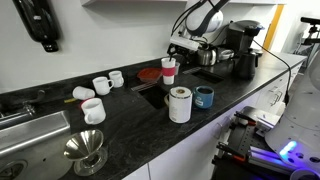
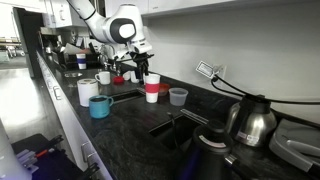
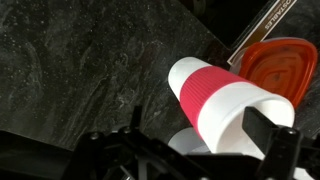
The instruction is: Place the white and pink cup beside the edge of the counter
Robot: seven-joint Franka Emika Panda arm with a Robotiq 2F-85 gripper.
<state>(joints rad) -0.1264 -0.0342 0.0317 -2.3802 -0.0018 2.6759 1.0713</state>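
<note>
The white and pink cup (image 1: 169, 73) stands upright on the black speckled counter (image 1: 130, 120), next to a red lid and well back from the front edge. It also shows in an exterior view (image 2: 152, 92). My gripper (image 1: 173, 55) hangs right over it, with one finger over its open mouth and the other off to the side. In the wrist view the cup (image 3: 215, 95) is not centred between the two dark fingers (image 3: 200, 140). The right finger is over its mouth and a gap shows on the left side. The gripper looks open.
A white canister (image 1: 180, 104) and a short blue cup (image 1: 204, 97) stand near the front edge. Also in view are a red lid (image 3: 275, 65), white mugs (image 1: 92, 110), a steel funnel (image 1: 86, 150), the sink (image 1: 25, 130), coffee machines (image 1: 240, 45), a clear cup (image 2: 178, 96) and a kettle (image 2: 250, 120).
</note>
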